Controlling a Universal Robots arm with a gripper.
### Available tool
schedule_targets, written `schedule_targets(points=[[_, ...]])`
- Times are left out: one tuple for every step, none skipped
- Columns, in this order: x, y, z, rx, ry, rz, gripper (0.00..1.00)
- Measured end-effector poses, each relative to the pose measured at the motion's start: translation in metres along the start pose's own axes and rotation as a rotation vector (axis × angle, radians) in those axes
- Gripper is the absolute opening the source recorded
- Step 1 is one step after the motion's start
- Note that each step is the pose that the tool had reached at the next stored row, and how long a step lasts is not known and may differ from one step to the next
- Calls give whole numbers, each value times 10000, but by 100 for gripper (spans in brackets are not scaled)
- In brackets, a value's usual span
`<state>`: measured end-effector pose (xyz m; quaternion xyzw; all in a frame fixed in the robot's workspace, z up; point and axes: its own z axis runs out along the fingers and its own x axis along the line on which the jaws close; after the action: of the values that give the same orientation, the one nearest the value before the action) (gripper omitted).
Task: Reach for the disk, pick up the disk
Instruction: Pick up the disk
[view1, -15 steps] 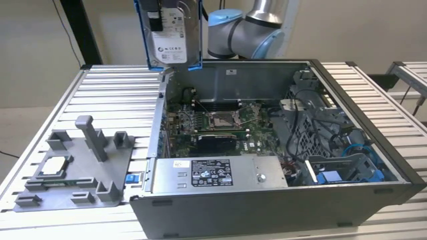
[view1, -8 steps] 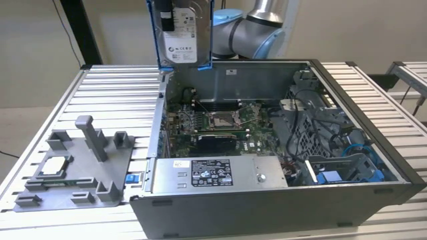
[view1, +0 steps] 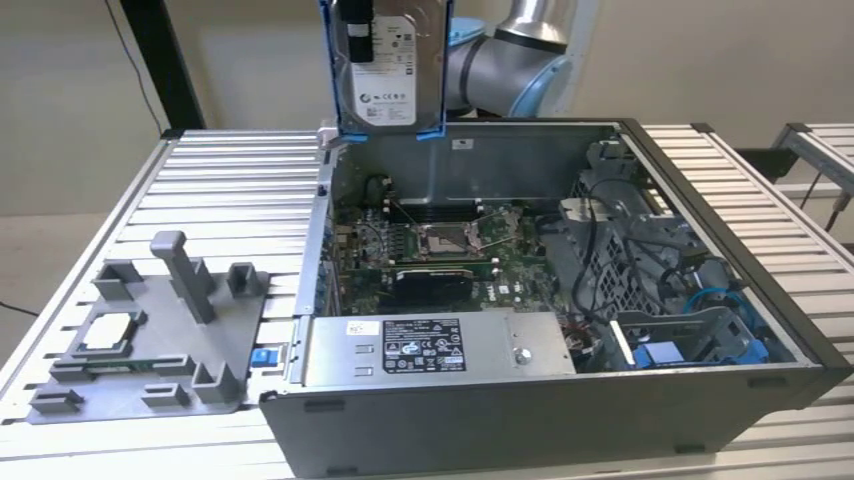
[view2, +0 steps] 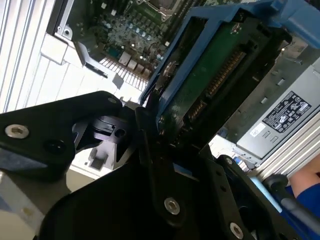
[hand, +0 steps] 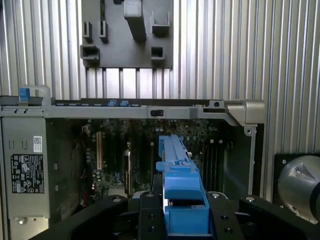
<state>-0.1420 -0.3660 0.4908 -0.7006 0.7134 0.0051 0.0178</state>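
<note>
Exterior view: disk (view1: 387, 70) hangs upright, clear above the open computer case (view1: 721, 395) at its rear wall. Second wrist view: gripper (view2: 150, 125) closed on disk's upper edge. Pick-up step judged complete; a steady hold is needed now
</note>
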Motion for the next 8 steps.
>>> schedule_targets(points=[[0,-27,0,-1,1,-1,0],[-1,-53,1,0,0,0,0],[-1,-81,2,1,-1,1,0],[-1,-107,2,0,-1,1,0],[-2,-133,3,0,0,1,0],[-2,-158,3,0,-1,0,0],[-3,-183,4,0,0,0,0],[-3,-209,4,0,0,1,0]])
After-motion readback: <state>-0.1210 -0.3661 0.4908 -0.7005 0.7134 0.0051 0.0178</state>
